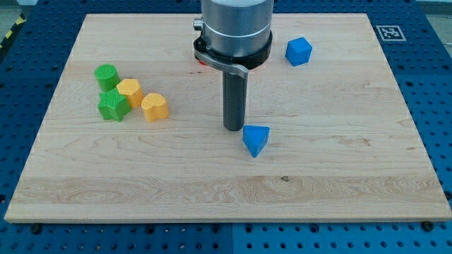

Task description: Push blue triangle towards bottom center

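Camera view. Wooden board (pixel 339 176) on a blue perforated table (pixel 438 85).

Arm: no gripper fitted, only a dark rod; my tip (pixel 234 128) rests on the board, just left of and slightly above the blue triangle (pixel 256 140), near touching.

Blue triangle: near board centre, a little right.

Blue cube (pixel 299 51): upper right, well apart.

Left cluster, packed close: green cylinder (pixel 106 75), green star-like block (pixel 113 105), yellow hexagonal block (pixel 130 92), yellow heart-like block (pixel 154 106).

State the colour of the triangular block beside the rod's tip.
Blue; the blue triangle block shows clearly in the camera view.
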Tool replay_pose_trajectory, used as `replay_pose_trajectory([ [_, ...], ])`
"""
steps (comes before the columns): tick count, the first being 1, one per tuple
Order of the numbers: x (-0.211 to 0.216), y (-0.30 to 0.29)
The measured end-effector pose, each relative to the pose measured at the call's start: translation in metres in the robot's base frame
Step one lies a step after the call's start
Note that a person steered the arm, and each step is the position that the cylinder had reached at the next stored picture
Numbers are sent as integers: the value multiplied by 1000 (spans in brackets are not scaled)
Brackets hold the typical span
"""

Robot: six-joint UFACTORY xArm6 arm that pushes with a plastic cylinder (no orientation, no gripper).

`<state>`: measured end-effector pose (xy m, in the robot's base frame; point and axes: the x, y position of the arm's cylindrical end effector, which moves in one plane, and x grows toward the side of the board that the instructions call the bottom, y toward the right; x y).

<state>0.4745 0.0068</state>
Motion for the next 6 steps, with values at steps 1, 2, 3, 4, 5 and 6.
replay_pose_trajectory([
  [1,-4,12],
  [2,6,43],
  [3,24,49],
  [4,41,49],
  [5,40,49],
  [6,35,38],
])
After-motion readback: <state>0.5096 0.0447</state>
